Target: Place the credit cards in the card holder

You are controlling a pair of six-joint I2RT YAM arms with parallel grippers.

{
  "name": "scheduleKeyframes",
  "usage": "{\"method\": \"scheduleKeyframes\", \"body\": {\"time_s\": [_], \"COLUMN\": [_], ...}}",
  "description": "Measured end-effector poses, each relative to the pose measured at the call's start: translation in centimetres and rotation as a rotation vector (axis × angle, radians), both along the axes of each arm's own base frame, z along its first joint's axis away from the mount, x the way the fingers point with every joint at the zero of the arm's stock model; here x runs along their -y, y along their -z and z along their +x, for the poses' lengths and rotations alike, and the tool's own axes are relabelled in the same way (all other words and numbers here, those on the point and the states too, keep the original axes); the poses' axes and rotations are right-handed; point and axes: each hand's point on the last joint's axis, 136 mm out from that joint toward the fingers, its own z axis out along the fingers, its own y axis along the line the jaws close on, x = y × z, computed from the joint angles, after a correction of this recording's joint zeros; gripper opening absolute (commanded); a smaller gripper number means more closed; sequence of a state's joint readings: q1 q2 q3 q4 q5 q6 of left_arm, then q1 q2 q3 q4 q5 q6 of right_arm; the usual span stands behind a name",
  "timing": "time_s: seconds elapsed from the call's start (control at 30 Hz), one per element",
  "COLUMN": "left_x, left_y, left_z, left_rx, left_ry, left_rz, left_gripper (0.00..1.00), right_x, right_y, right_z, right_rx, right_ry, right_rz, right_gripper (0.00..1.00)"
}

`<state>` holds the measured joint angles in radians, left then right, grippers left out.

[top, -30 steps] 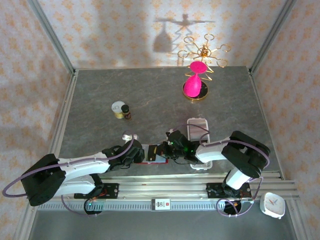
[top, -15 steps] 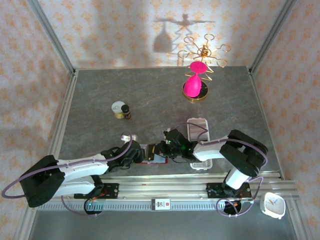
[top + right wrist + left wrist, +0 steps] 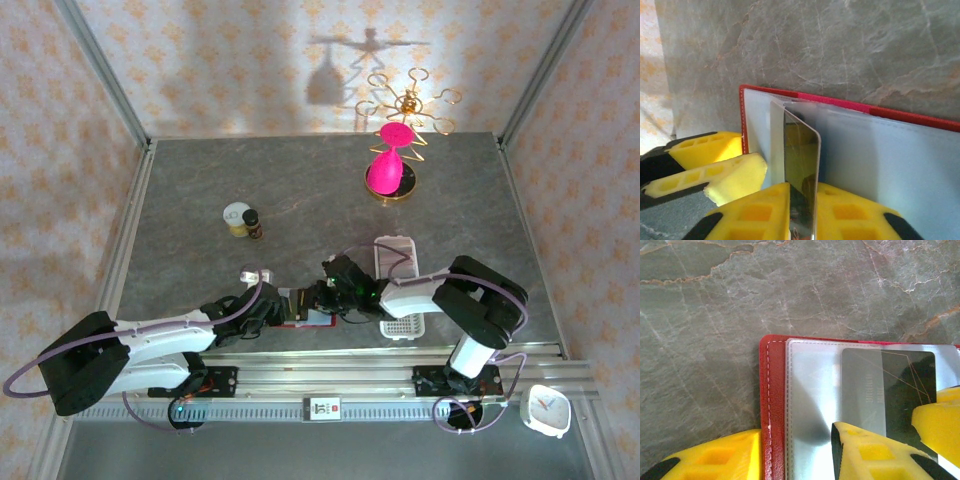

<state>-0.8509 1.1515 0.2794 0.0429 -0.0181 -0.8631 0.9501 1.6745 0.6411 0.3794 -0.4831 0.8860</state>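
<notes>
The red card holder [image 3: 297, 318] lies open near the table's front edge, clear sleeves up [image 3: 772, 405] [image 3: 850, 106]. A dark credit card [image 3: 800, 150] lies tilted with its far end inside a sleeve; through the plastic it looks grey-black [image 3: 890, 380]. My right gripper [image 3: 804, 187] [image 3: 322, 297] is open a little, and the card rests loosely between its jaws. My left gripper [image 3: 795, 435] [image 3: 272, 308] is open astride the holder's left edge. One of its fingers [image 3: 865, 450] rests on the sleeve, the other lies outside the red border.
A long white slotted tray [image 3: 395, 262] lies just right of the right gripper. A small jar [image 3: 238, 217] and a dark bottle [image 3: 253, 224] stand at mid-left. A pink piece on a gold stand [image 3: 390, 165] is at the back. A metal rail [image 3: 330, 372] runs along the near edge.
The right gripper has edged left with the card, sliding it further into the sleeve, and its jaws have loosened. The left gripper has barely moved.
</notes>
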Motion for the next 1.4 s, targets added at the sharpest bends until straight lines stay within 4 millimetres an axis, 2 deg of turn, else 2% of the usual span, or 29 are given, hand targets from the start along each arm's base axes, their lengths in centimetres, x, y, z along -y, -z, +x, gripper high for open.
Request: {"method": "scheduleKeyframes", "body": {"time_s": [0.13, 0.2, 0.43, 0.73, 1.4], "left_x": [0.0, 0.0, 0.1, 0.1, 0.2], "left_y": [-0.1, -0.1, -0.1, -0.1, -0.2], "left_z": [0.0, 0.0, 0.0, 0.1, 0.2], "left_rx": [0.006, 0.009, 0.012, 0.02, 0.037], "left_ry": [0.0, 0.0, 0.0, -0.002, -0.007], "left_rz": [-0.007, -0.011, -0.015, -0.026, -0.049], "left_gripper": [0.38, 0.38, 0.38, 0.38, 0.38], "right_x": [0.6, 1.0, 1.6, 0.2, -1.3], "right_y": [-0.1, -0.2, 0.4, 0.5, 0.7], "right_z": [0.2, 0.2, 0.1, 0.3, -0.1], "right_rx": [0.025, 0.033, 0.033, 0.033, 0.014], "right_ry": [0.01, 0.016, 0.01, -0.009, -0.017], "right_rz": [-0.047, -0.067, -0.109, -0.111, -0.077], "right_gripper": [0.32, 0.31, 0.14, 0.08, 0.07]}}
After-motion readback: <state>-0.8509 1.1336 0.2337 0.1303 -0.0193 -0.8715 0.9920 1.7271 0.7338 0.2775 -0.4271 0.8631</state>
